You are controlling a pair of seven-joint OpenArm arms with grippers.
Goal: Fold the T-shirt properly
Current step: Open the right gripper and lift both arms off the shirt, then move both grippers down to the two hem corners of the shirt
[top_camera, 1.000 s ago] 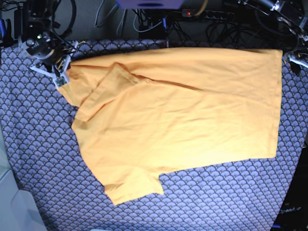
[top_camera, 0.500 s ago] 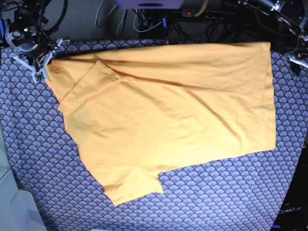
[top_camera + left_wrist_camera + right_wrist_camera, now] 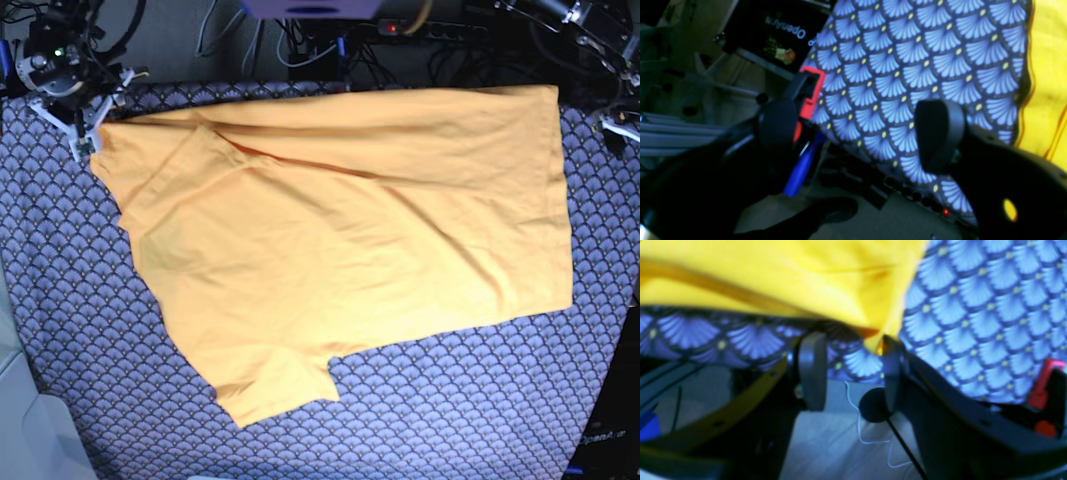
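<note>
The right pincer (image 3: pixel 849 371) sits at the far left corner of the worktop (image 3: pixel 480 410) in the base view, its two dark fingers (image 3: pixel 812 370) spread apart with a gap between them; a yellow corner of the T-shirt (image 3: pixel 340 240) dips just to the inner edge of one finger, touching or nearly touching it, and the blur does not settle which, but the cloth is not pinched. The same pincer (image 3: pixel 80 122) shows in the base view right beside the garment's upper left tip. The left pincer (image 3: pixel 857 133) hovers over the opposite edge of the worktop, fingers (image 3: pixel 938 135) wide apart and holding nothing, with the patterned cover (image 3: pixel 907 83) beneath and the shirt's hem (image 3: pixel 1045 83) off to one side, apart from it. In the base view a good part of that arm (image 3: pixel 618 125), mostly black, shows at the upper right corner, just beside the shirt's hem side. The T-shirt lies spread flat across most of the worktop, collar end toward the left, hem toward the right. One sleeve (image 3: pixel 275 390) juts out at the lower left, and the other sleeve (image 3: pixel 170 170) lies folded over the body near the upper left, with a long crease (image 3: pixel 330 165) running from it across the upper part. Behind the worktop a tangle of cables (image 3: pixel 330 45) and a power strip (image 3: pixel 440 30) run along the back edge.
</note>
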